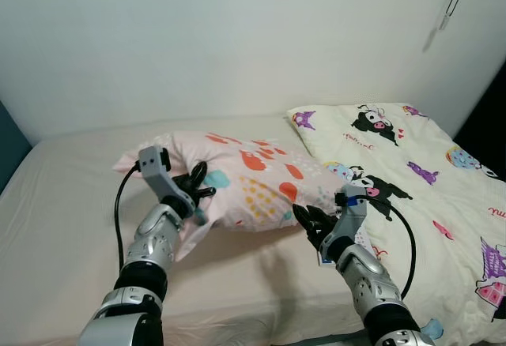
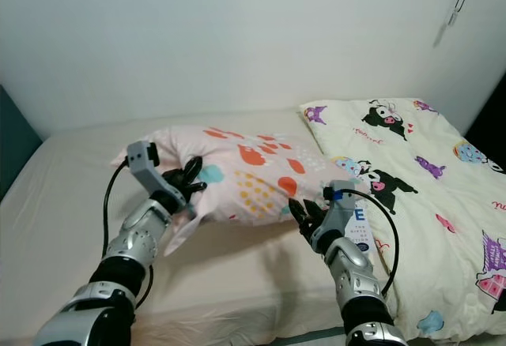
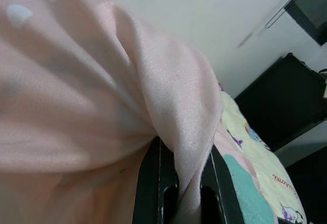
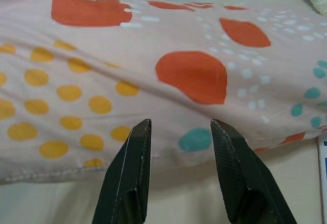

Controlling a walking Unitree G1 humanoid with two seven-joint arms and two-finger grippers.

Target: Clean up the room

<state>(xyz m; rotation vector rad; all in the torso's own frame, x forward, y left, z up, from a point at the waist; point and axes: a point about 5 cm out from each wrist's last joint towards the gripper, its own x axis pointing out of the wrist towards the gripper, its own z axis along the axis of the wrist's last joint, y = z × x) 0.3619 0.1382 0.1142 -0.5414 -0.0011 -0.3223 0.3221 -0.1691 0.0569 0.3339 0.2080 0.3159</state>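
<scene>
A pink pillow (image 1: 245, 176) with orange, yellow and teal spots lies across the middle of the bed, its left end lifted. My left gripper (image 1: 196, 190) is shut on that end; the left wrist view has a fold of pink pillow fabric (image 3: 179, 132) pinched between the black fingers (image 3: 156, 188). My right gripper (image 1: 308, 221) is open just in front of the pillow's right front edge. Its fingers (image 4: 127, 173) in the right wrist view stand apart, a little short of the pillow (image 4: 153, 75), not touching it.
A cream blanket (image 1: 427, 172) with cartoon prints covers the bed's right side. The beige sheet (image 1: 71, 204) is bare on the left. A white wall (image 1: 237, 38) runs behind the bed, with a dark panel (image 1: 6, 144) at the far left.
</scene>
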